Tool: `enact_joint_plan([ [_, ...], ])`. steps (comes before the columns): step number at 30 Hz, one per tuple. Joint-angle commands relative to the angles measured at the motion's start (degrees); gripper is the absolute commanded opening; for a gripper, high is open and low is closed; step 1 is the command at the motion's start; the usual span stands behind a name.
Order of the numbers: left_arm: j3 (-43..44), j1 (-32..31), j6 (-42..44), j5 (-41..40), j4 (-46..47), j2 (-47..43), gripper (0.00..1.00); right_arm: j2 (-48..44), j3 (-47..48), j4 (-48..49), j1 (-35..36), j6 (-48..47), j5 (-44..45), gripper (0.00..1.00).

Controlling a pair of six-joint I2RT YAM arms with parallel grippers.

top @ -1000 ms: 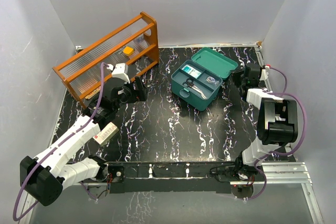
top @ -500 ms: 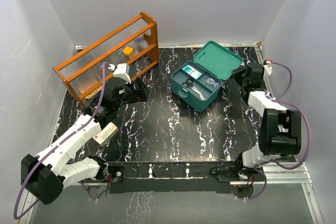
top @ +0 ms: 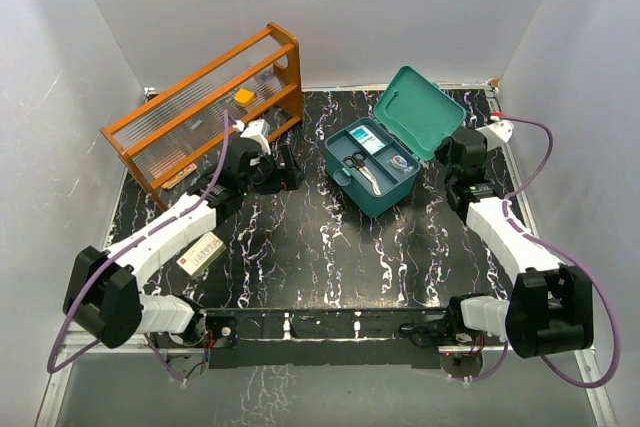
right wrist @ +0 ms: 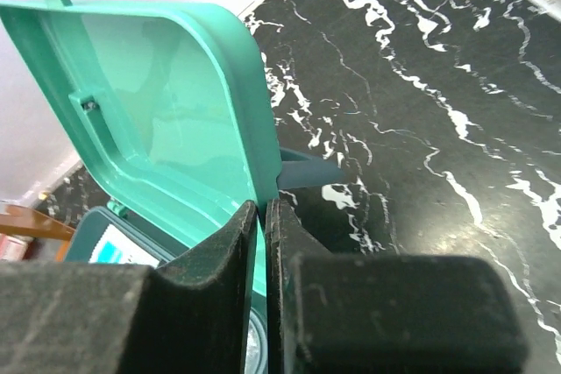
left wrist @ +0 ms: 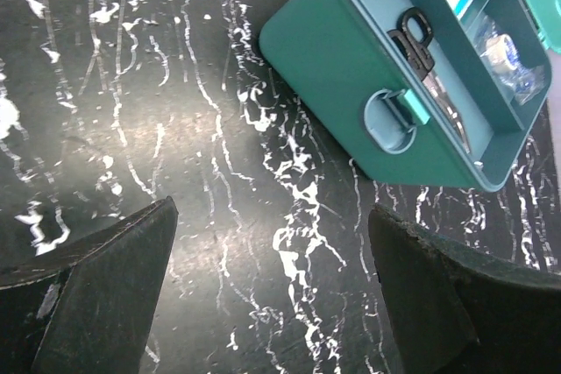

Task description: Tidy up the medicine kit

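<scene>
Inside medicine kit (top: 365,197): scissors (top: 362,169), perhaps vials (top: 400,162).

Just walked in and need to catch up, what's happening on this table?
Two robot arms are working on a teal medicine kit. The right gripper is pinched on the edge of its raised lid. The left gripper hangs open over the table near the kit's latch, holding nothing. Scissors lie inside.

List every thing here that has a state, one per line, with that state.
medicine kit: open
lid: raised, its edge pinched by the right gripper
latch: undone
left gripper: open, empty
right gripper: shut on the lid
</scene>
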Motion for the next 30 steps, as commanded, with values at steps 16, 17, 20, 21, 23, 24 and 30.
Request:
enact_joint_plan([
  [16, 12.3, 0.0, -8.1, 13.4, 10.6, 17.6, 0.88, -11.7, -0.4, 0.5, 14.8, -23.4, 18.6, 0.04],
  [17, 12.4, 0.0, -8.2, 13.6, 11.0, 18.1, 0.88, -12.0, -0.7, 1.1, 15.4, -24.8, 18.5, 0.04],
  [20, 13.3, 0.0, -8.9, 14.2, 11.8, 20.1, 0.88, -12.5, -0.9, 1.4, 17.4, -27.9, 19.5, 0.04],
  [21, 13.8, 0.0, -9.1, 14.6, 12.0, 20.8, 0.88, -12.6, -1.2, 1.9, 18.3, -29.1, 19.8, 0.04],
  [23, 14.5, 0.0, -9.6, 15.1, 12.2, 22.5, 0.87, -12.9, -1.9, 2.8, 20.2, -31.9, 20.0, 0.05],
  [24, 14.9, 0.0, -9.8, 15.3, 12.3, 23.3, 0.87, -12.9, -2.2, 3.2, 21.2, -33.3, 20.4, 0.05],
  [30, 17.7, 0.0, -9.8, 17.6, 12.6, 27.3, 0.83, -13.0, -4.1, 4.8, 27.1, -41.8, 24.1, 0.09],
])
